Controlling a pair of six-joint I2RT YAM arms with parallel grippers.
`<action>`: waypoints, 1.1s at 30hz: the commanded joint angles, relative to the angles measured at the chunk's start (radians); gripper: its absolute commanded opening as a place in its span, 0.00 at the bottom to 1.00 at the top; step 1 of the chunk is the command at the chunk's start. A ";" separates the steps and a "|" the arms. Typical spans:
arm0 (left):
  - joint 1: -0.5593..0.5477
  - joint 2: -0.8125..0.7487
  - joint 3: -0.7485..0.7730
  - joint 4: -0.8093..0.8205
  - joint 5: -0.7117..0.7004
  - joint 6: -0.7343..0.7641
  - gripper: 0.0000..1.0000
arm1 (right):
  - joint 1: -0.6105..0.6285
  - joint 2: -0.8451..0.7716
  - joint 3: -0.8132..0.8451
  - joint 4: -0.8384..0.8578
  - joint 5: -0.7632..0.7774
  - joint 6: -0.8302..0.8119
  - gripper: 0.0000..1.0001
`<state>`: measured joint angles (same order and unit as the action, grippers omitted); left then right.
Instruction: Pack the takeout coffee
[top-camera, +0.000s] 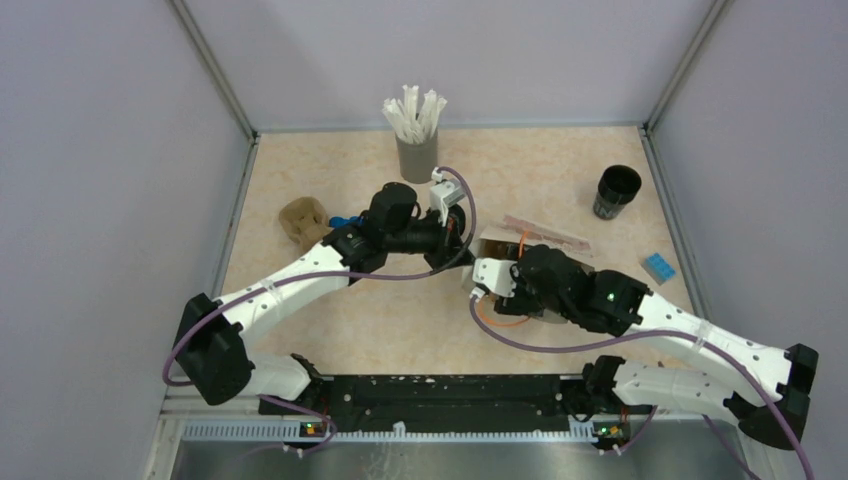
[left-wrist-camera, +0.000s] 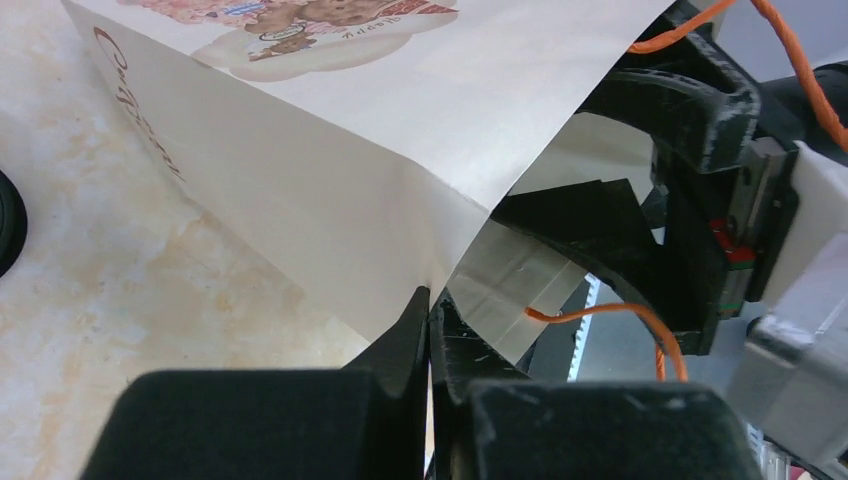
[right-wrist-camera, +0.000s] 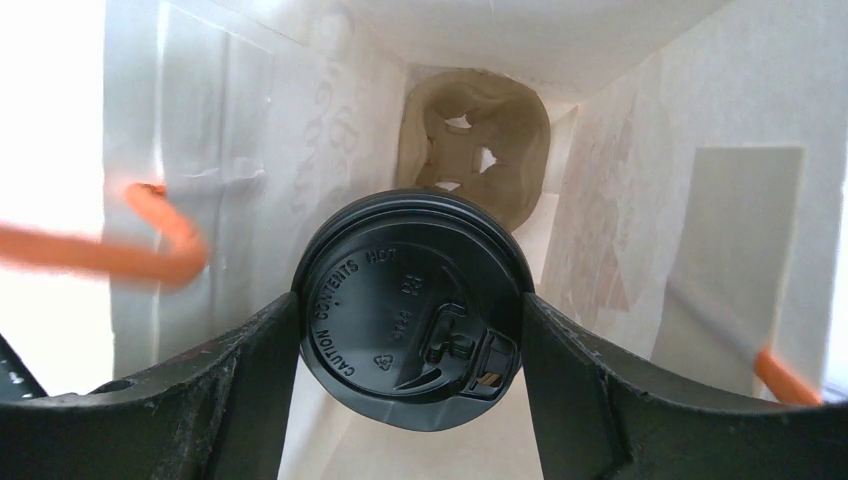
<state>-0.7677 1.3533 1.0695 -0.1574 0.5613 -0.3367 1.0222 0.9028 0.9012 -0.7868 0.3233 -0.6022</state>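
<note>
On the pale marbled desk (top-camera: 400, 330) the left tool (left-wrist-camera: 430, 325) is pinched tight on the edge of the paper bag (left-wrist-camera: 330, 180). Inside that bag the right tool (right-wrist-camera: 410, 312) clasps the lidded takeout coffee (right-wrist-camera: 400, 290) by its sides, with a cardboard cup carrier (right-wrist-camera: 470, 150) beyond it.

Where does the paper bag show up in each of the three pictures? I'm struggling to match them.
Top view: the paper bag lies mid-table between the two arms, mostly hidden.
Left wrist view: the bag fills the upper middle, its edge pinched by the left gripper.
Right wrist view: seen from inside, its walls surround the lidded cup.
Shared landmark: the bag's orange handles, visible in all three.
</note>
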 joint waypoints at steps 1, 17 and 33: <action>-0.004 -0.028 -0.034 0.089 0.036 0.007 0.00 | -0.042 0.038 -0.009 0.095 -0.040 -0.088 0.66; -0.004 -0.045 -0.040 0.091 0.087 -0.002 0.00 | -0.132 0.051 -0.099 0.146 -0.089 -0.099 0.66; -0.003 -0.035 -0.039 0.098 0.123 -0.059 0.00 | -0.159 0.120 -0.168 0.301 -0.066 -0.180 0.66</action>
<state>-0.7677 1.3437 1.0195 -0.1059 0.6384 -0.3683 0.8753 1.0145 0.7624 -0.5575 0.2596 -0.7631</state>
